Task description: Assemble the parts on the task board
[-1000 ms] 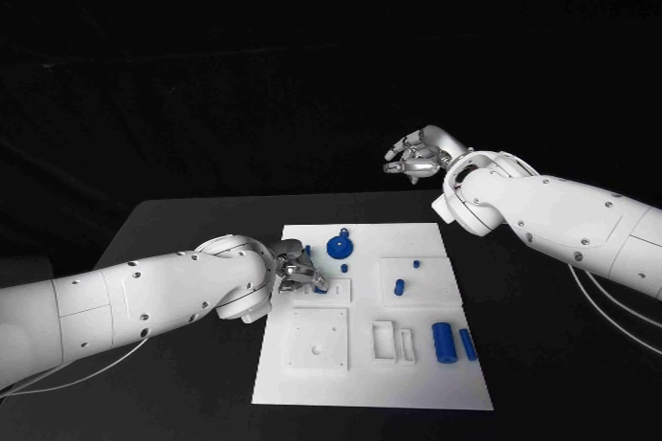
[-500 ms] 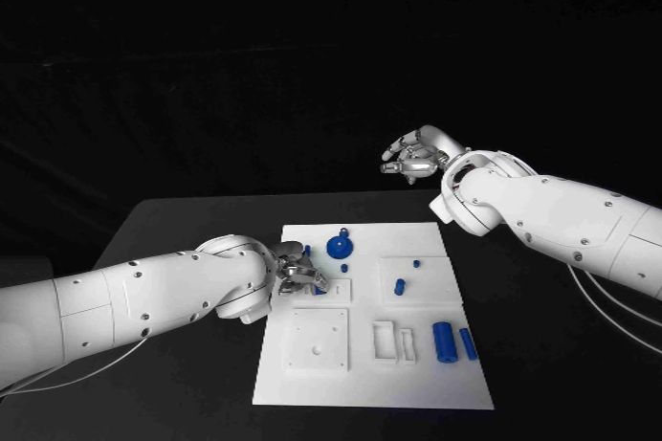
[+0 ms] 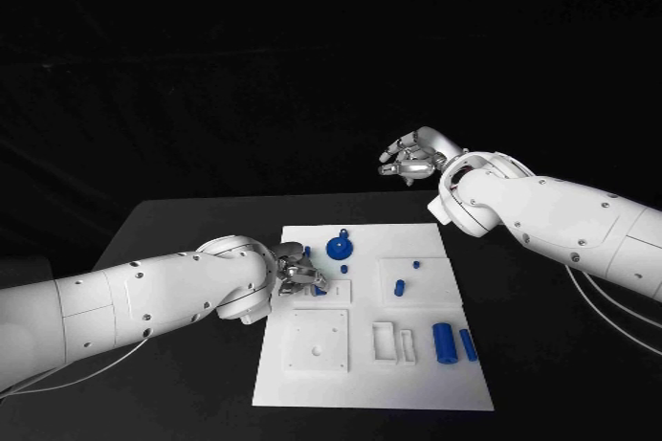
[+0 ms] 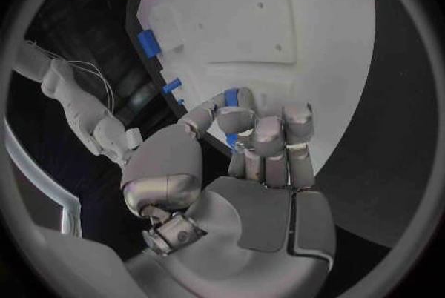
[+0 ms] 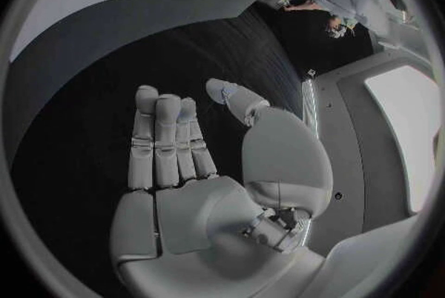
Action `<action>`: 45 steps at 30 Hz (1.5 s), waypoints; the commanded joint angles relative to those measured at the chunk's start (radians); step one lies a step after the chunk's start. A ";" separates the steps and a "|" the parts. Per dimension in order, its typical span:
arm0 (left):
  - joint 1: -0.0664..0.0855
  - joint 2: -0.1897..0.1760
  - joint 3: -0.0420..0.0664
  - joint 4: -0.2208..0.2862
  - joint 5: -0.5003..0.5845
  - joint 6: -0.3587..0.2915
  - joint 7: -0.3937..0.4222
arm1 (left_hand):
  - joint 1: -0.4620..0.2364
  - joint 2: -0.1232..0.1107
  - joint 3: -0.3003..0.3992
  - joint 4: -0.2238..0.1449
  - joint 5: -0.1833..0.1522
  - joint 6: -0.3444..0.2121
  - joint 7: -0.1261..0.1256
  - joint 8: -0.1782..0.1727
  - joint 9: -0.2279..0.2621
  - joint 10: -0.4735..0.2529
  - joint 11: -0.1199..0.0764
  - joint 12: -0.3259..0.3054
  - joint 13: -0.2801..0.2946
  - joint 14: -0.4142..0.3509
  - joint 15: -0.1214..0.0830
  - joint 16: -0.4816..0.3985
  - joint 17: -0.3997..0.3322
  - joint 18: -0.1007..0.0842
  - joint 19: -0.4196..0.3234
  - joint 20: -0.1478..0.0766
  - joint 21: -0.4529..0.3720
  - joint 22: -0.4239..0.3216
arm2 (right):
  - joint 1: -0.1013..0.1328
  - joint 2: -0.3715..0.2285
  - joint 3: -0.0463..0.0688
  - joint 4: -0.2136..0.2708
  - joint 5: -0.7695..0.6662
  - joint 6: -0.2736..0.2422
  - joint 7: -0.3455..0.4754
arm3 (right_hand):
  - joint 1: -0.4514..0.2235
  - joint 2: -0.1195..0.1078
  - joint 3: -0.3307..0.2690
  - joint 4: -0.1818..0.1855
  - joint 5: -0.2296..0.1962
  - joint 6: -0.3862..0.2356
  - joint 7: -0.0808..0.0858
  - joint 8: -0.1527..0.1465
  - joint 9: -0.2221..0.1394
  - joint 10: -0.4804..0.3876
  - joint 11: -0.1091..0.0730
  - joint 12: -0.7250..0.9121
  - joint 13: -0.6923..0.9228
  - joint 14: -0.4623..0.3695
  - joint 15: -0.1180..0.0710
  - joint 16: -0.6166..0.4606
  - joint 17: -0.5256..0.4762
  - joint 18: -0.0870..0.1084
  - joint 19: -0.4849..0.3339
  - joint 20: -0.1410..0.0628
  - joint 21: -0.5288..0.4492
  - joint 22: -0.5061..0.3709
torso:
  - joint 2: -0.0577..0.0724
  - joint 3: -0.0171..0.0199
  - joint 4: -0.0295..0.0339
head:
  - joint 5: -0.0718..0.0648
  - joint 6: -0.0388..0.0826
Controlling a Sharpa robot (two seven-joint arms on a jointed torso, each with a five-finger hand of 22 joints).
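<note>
Nearest, the left hand [image 3: 296, 272] pinches a small blue plastic part [image 4: 233, 98] over the flat white task board [image 3: 362, 374] on the black counter [image 3: 180, 231]. A weak pinch could drop it, I judge. The left wrist view reveals that part clearly. Farthest, the right hand [image 3: 414, 157] hovers spread, holding nothing.

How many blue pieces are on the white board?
7 that show: a round blue piece, a small peg and a small dot at the far end, two small ones mid-right, two cylinders near right. The left hand holds another; more may be hidden.
</note>
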 commanded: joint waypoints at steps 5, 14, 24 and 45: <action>-0.002 0.007 -0.001 -0.002 -0.005 0.018 0.000 | 0.003 0.005 0.015 0.004 -0.010 0.183 -0.099 0.007 -0.002 -0.042 -0.037 0.007 -0.003 0.023 -0.060 0.004 -0.003 0.030 -0.006 -0.090 0.005 0.011 | 0.001 0.004 0.001 -0.004 0.002 0.015 0.008 | -0.002 0.011 -0.002 -0.007 0.011 -0.002 0.007 -0.002 0.001 -0.008 -0.001 0.008 -0.003 -0.005 0.001 -0.002 -0.001 0.016 -0.007 0.002 -0.006 0.004 | 0.001 0.0001 -0.0013 | -0.002 0.001; -0.002 0.012 0.000 -0.008 -0.005 0.043 -0.004 | -0.003 -0.009 0.013 0.005 -0.032 0.182 -0.099 0.008 -0.006 -0.042 -0.036 0.007 -0.008 0.022 -0.059 0.004 -0.007 0.030 -0.006 -0.090 0.005 0.009 | 0.001 0.005 0.001 -0.005 0.001 0.018 0.008 | -0.002 0.013 -0.002 -0.010 0.022 -0.002 0.008 -0.002 0.001 -0.010 -0.001 0.011 -0.007 -0.006 0.001 -0.002 -0.002 0.016 -0.007 0.003 -0.008 0.006 | 0.000 0.0006 -0.0011 | -0.004 -0.001; -0.002 0.017 0.001 -0.016 -0.005 0.048 -0.010 | 0.003 -0.021 0.016 0.003 -0.071 0.180 -0.099 0.010 -0.009 -0.042 -0.036 0.008 -0.012 0.022 -0.059 0.004 -0.011 0.032 -0.007 -0.091 0.005 0.008 | 0.000 0.007 0.000 -0.006 0.001 0.023 0.007 | -0.003 0.013 -0.002 -0.011 0.026 -0.003 0.008 -0.002 0.001 -0.011 -0.001 0.012 -0.008 -0.007 0.002 -0.002 -0.002 0.016 -0.007 0.003 -0.009 0.007 | 0.000 0.0006 -0.0004 | -0.007 0.000; -0.002 0.017 0.004 -0.024 -0.005 0.020 -0.006 | 0.026 -0.020 0.025 0.001 -0.098 0.175 -0.097 0.013 -0.013 -0.042 -0.034 0.007 -0.022 0.021 -0.058 0.002 -0.020 0.033 -0.007 -0.091 0.006 0.006 | -0.001 0.011 0.000 -0.009 0.001 0.030 0.005 | -0.003 0.013 -0.003 -0.013 0.030 -0.004 0.008 -0.002 0.001 -0.013 -0.001 0.013 -0.010 -0.008 0.002 -0.002 -0.003 0.016 -0.008 0.003 -0.011 0.008 | 0.000 -0.0005 -0.0014 | -0.010 0.000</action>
